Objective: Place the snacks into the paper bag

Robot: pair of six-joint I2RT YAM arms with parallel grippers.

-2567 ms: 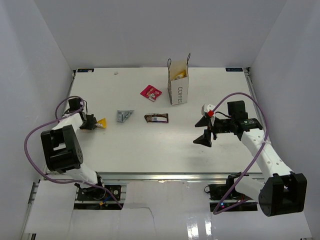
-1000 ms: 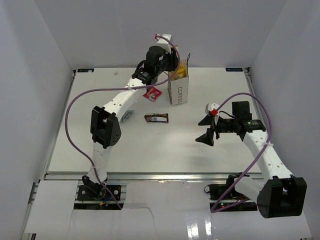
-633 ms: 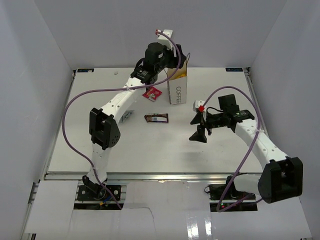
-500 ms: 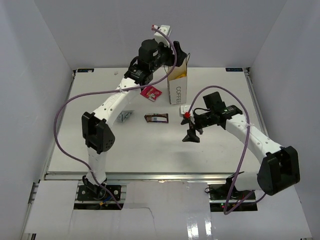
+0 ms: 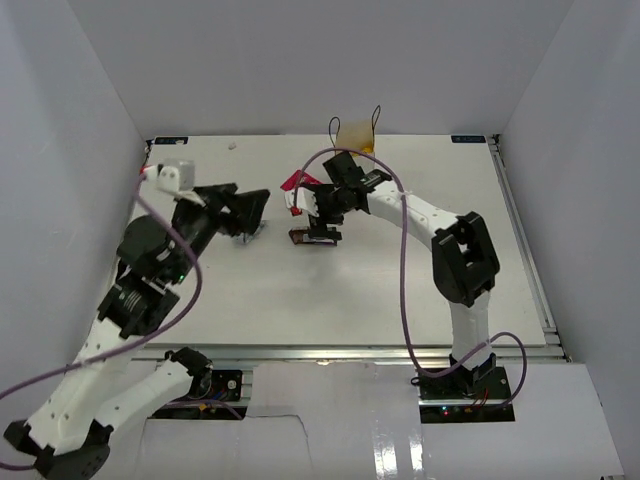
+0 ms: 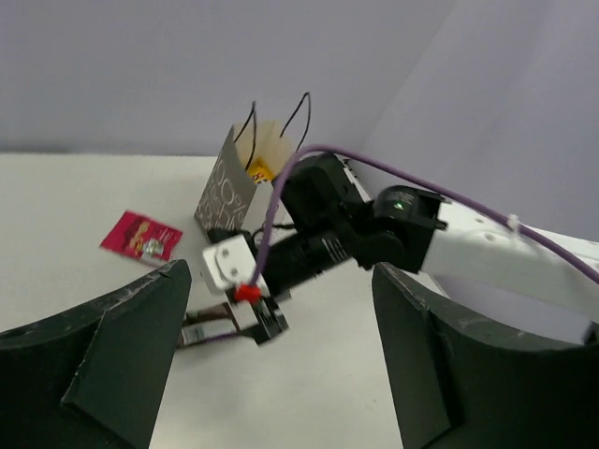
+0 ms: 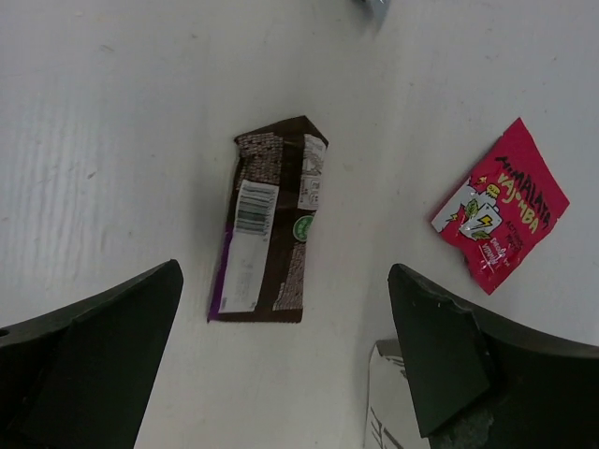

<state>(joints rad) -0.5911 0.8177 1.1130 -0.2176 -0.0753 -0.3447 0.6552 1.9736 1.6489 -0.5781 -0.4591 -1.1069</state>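
Observation:
The white paper bag (image 6: 227, 178) stands upright at the back of the table, with a yellow snack (image 6: 261, 171) showing inside it. In the top view my right arm hides most of the bag (image 5: 356, 138). A dark brown bar (image 7: 270, 223) lies flat on the table in front of it. My right gripper (image 5: 322, 214) hovers open just above the bar (image 5: 304, 237), which lies between its jaws. A pink-red packet (image 7: 503, 218) lies next to the bag's corner. My left gripper (image 5: 248, 210) is open and empty, off to the left over the table.
A silver-grey packet's edge (image 7: 372, 5) shows at the top of the right wrist view; my left gripper stands over that spot in the top view. The enclosure's white walls close in the table at the left, back and right.
My left arm has pulled back from over the bag to the left side with its jaws opened wide. My right arm has reached left across the table to above the brown bar.

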